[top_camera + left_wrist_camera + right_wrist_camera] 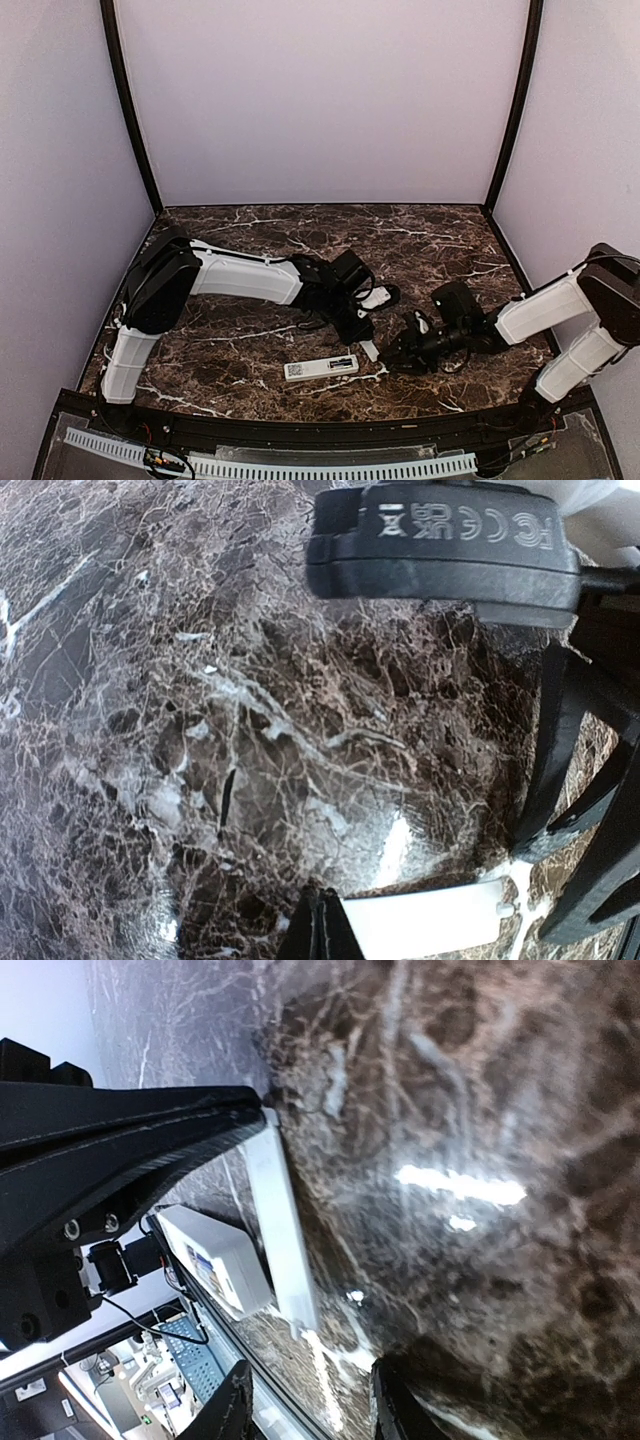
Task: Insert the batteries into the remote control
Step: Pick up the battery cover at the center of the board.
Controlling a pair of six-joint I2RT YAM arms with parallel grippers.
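We log the remote control (321, 367) lying flat on the marble table (300, 240), near its front edge and between the two arms. The left gripper (365, 342) is pinched on a thin white plate (285, 1230) just beside the remote. The right gripper (315, 1405) stands parted above the table.

Even light; glare on marble tabletop (460, 1185); wrist views soft, distorted.

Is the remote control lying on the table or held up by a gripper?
Lying flat: the remote control rests on the marble table, whole outline visible from above, no fingers around it.
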